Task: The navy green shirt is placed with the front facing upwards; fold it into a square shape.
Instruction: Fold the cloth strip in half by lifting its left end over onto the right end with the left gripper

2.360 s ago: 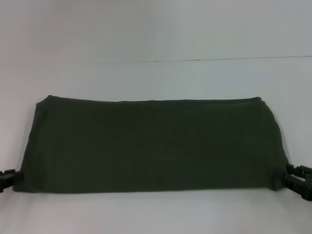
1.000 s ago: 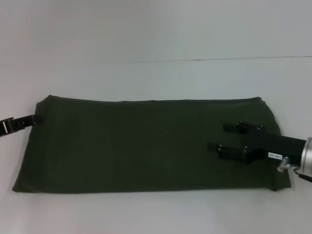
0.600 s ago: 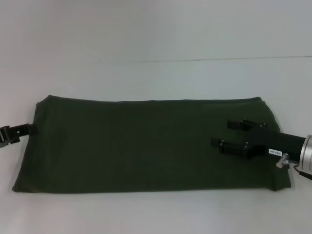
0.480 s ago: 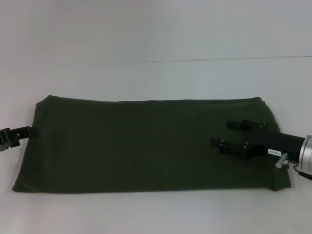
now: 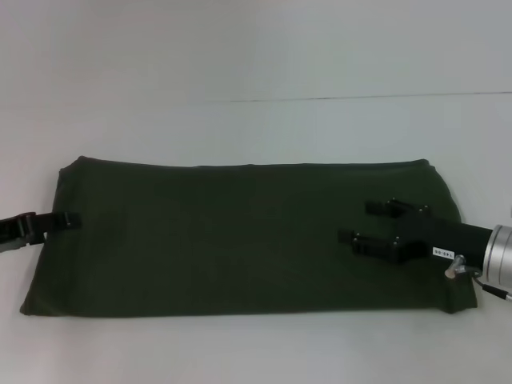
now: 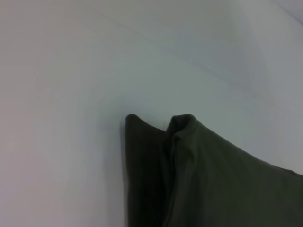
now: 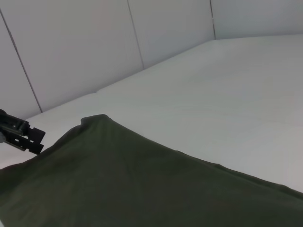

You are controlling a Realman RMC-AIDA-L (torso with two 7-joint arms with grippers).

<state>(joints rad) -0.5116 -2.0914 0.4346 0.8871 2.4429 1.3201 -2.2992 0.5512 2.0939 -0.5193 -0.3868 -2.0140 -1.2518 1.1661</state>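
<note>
Since earlier, my left gripper [image 5: 70,219] reached onto the navy green shirt [image 5: 240,236], fingers unclear; right gripper [image 5: 362,224] hovers over it, fingers parted.

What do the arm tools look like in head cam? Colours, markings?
Right tool: matte black, two straight prongs with small screws, a white label on its black body, then a silver cylindrical wrist with a small metal fitting. Left tool: black, boxy, mostly out of frame.

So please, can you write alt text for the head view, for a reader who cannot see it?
A dark green shirt, folded into a wide band, lies on a white table. The right hand, fingers open, is over the shirt's right part; the left hand reaches its left edge.
</note>
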